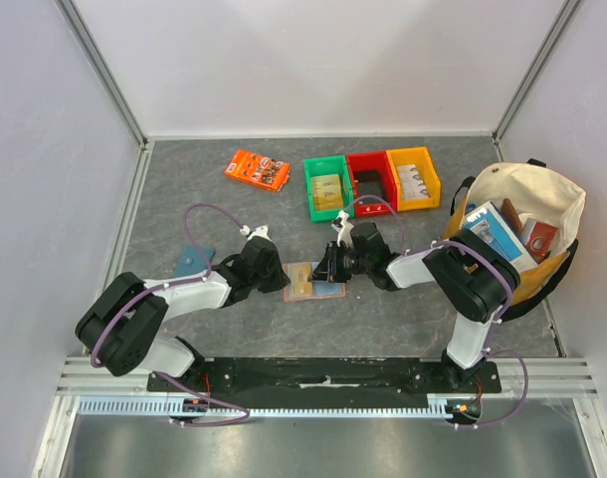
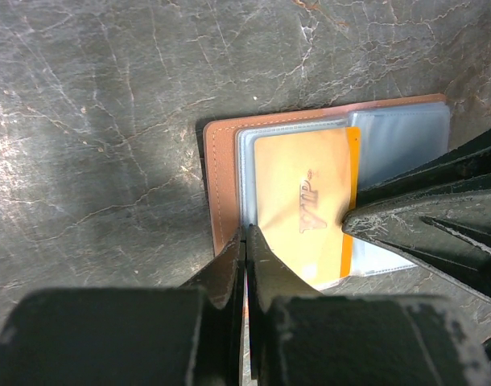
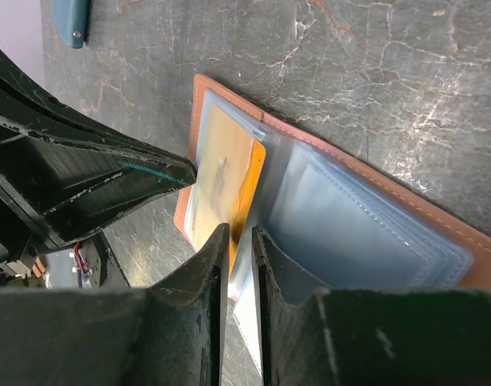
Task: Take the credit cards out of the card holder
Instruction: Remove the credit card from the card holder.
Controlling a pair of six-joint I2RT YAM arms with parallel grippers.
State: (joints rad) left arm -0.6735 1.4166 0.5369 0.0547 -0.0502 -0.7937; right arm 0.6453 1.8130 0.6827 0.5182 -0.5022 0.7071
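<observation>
The tan leather card holder (image 1: 313, 282) (image 2: 221, 185) (image 3: 390, 189) lies open on the grey table between both arms, its pale blue plastic sleeves facing up. A yellow credit card (image 2: 302, 201) (image 3: 221, 169) with an orange edge sits in the left sleeve. My left gripper (image 1: 284, 274) (image 2: 245, 235) is shut on the holder's near edge, where the leather meets the sleeve. My right gripper (image 1: 328, 271) (image 3: 240, 233) comes in from the other side. Its jaws stand a narrow gap apart, with the card's orange edge and a plastic sleeve between them.
Green (image 1: 327, 187), red (image 1: 371, 179) and yellow (image 1: 415, 177) bins stand at the back, with an orange packet (image 1: 257, 170) to their left. A cream bag (image 1: 522, 234) of items sits at the right. A teal pouch (image 1: 194, 261) (image 3: 70, 20) lies by the left arm.
</observation>
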